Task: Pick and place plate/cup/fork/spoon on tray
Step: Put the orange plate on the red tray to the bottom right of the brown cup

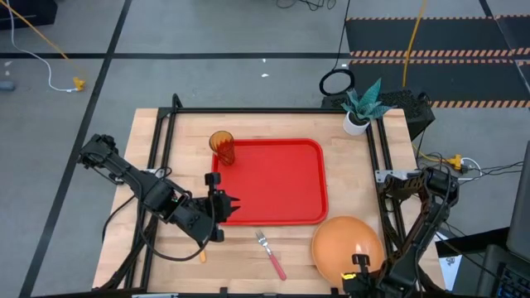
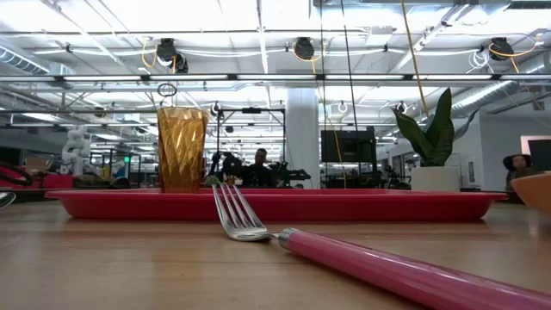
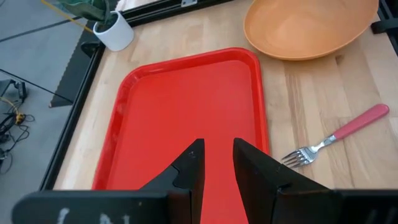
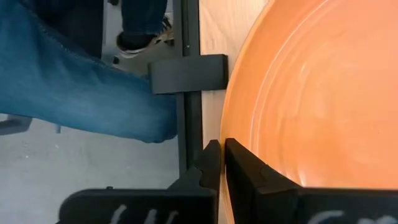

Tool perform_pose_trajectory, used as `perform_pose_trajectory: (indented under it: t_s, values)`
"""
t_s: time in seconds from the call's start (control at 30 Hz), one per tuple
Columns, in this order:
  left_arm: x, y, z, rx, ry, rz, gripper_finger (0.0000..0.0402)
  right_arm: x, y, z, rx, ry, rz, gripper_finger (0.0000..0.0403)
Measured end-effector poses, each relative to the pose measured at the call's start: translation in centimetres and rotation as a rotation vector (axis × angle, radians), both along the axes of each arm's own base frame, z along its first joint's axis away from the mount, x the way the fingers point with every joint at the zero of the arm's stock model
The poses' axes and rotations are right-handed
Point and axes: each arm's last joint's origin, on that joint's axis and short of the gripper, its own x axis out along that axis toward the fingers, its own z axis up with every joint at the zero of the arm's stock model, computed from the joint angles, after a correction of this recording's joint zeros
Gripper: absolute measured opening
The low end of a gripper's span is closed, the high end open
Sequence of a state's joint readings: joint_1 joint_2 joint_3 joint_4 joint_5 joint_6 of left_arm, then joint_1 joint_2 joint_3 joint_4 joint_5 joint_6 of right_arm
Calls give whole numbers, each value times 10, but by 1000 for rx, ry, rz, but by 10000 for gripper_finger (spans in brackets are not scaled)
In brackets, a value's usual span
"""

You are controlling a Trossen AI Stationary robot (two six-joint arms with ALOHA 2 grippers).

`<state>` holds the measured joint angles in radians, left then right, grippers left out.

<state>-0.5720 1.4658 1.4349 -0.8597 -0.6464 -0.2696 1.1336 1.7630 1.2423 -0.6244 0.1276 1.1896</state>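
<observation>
The red tray (image 1: pixel 273 180) lies on the middle of the table. The amber cup (image 1: pixel 221 146) stands upright on the tray's far left corner and also shows in the low view (image 2: pixel 181 148). The fork (image 1: pixel 270 253) lies flat on the table in front of the tray, tines toward it. The orange plate (image 1: pixel 346 245) is at the near right. My right gripper (image 4: pixel 221 163) is shut on the plate's rim. My left gripper (image 3: pixel 217 163) hovers over the tray's near left part, slightly open and empty. Of the spoon, only an orange tip (image 1: pixel 201 257) shows below my left arm. My right gripper pinches the plate's rim (image 4: pixel 225 149) between its two fingers, at the side toward the table's near right corner. One finger (image 4: pixel 249 171) lies on the plate's inner face, the other (image 4: pixel 210 163) on its outer side. The plate sits tilted; whether it is clear of the table I cannot tell.
A potted plant (image 1: pixel 359 106) in a white pot stands at the far right corner. A black frame rail (image 1: pixel 383 157) runs along the table's right side. A person's legs (image 4: pixel 74 81) show beyond the table's edge. Bare wood lies between tray and plate.
</observation>
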Motion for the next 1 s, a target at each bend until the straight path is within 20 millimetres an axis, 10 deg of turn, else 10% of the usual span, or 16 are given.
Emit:
perform_pose_trajectory:
  t_s: [1.0]
  values:
    - [0, 0, 0, -1, -1, 0, 88, -6, -13, -26, -17, 31, 3, 0]
